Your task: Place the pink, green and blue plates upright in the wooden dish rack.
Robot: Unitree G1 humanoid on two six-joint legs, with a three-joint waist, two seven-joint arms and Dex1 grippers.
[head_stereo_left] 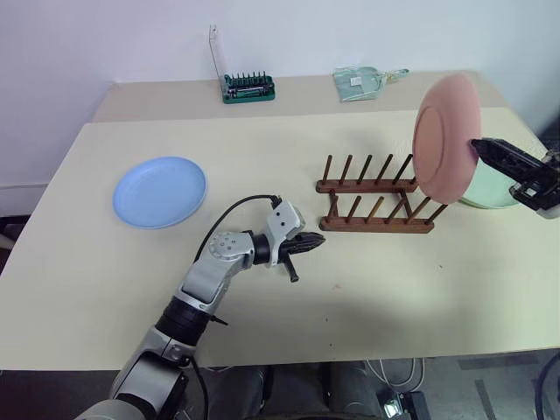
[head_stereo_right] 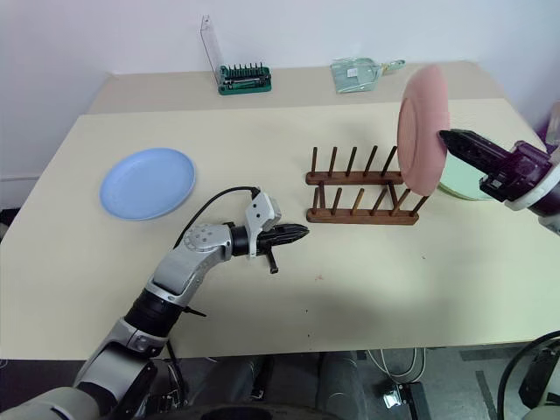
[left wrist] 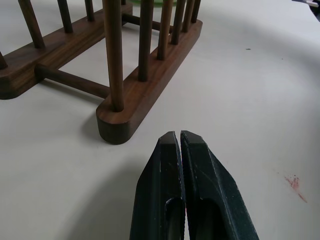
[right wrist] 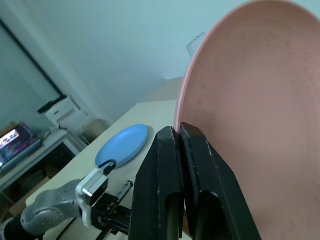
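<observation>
1. The wooden dish rack [head_stereo_left: 376, 197] sits right of centre in the head views, its two rails running left to right across the frame, pegs upright; no plate stands between the pegs.
2. The pink plate [head_stereo_left: 446, 136] is held on edge in the air at the upper right, above the rack's right end, its underside turned toward frame left and tilted slightly back.
3. The right gripper [head_stereo_right: 451, 140] pinches the pink plate's rim, fingers narrowly closed on it.
4. The green plate [head_stereo_left: 490, 188] lies flat on the table [head_stereo_left: 262, 157] at the right, mostly hidden behind the pink one.
5. The blue plate [head_stereo_left: 159, 191] lies flat at the left.
6. The left gripper [head_stereo_left: 313, 241], fingers pressed together and holding nothing, points at the rack's left end.
7. The left wrist view adds a small red mark [left wrist: 294, 183] on the table.
8. A green bit holder [head_stereo_left: 248, 87] and a clear bag [head_stereo_left: 360, 82] lie at the top.
</observation>
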